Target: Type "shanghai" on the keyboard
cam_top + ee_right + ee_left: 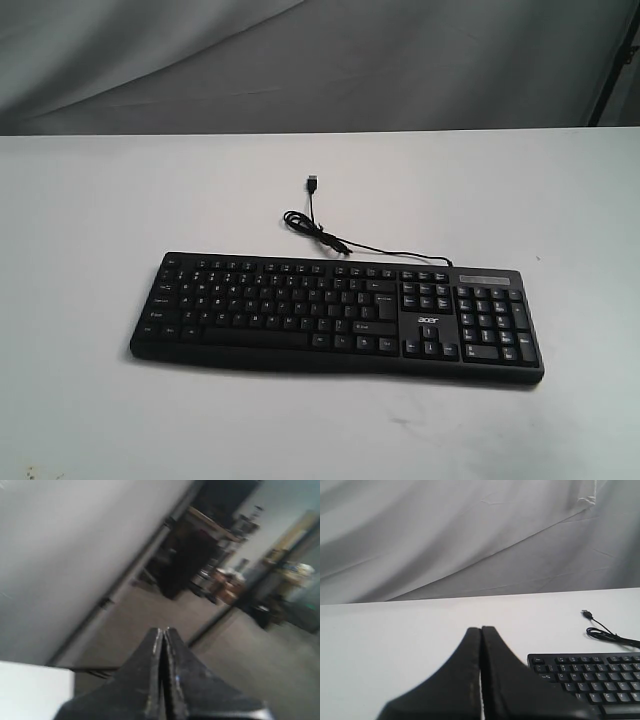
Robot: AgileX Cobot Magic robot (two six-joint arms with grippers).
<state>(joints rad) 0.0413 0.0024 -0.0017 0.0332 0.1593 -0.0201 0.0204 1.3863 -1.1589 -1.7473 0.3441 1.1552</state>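
**Keyboard (335, 315) flat on the bench (100, 200)**

The left claw (481, 630) was pinched fully closed and empty, above bare bench near one corner of the keyboard and apart from it. The right claw (163, 630) was closed on nothing too, pointing at a blurred room past the bench edge. The keyboard lay with its keys up. Behind the keyboard its cable (330, 238) looped and ended in a loose plug (312, 184). Farther behind hung grey cloth (300, 60).

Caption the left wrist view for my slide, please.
Shut black left tool in the foreground; beyond, a white table, corner of a wide black plastic keyboard and its thin black USB cable.
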